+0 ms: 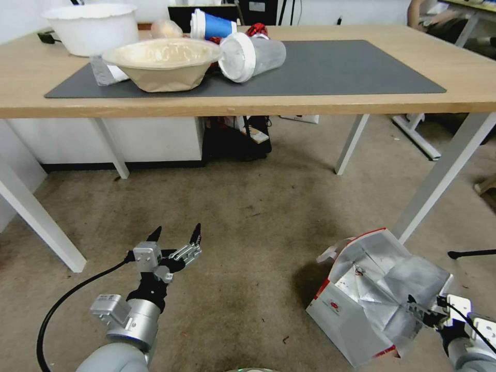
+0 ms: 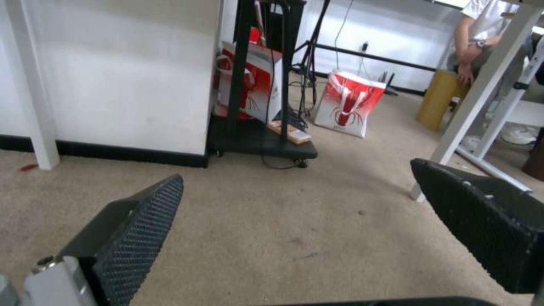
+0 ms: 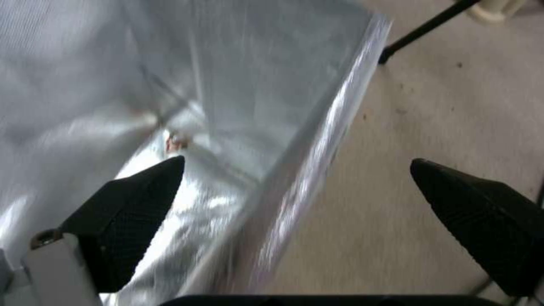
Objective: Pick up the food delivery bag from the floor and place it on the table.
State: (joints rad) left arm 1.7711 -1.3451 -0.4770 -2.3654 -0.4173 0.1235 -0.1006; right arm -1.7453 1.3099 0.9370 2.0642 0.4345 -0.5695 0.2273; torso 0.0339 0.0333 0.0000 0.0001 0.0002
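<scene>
On the floor [image 1: 248, 217] by the table [image 1: 320, 101] leg, the bag [image 1: 356, 310] is sitting while the right gripper [image 3: 295, 191] is straddling its foil rim, fingers open; it should be closing squarely. The left gripper [image 1: 175, 236] is idling open.

An office or lab workroom — worn beige carpet [image 1: 248, 217], a light-wood table [image 1: 361, 98] on white legs, a wheeled black equipment stand [image 2: 261, 144] trailing cables, more desks behind.
</scene>
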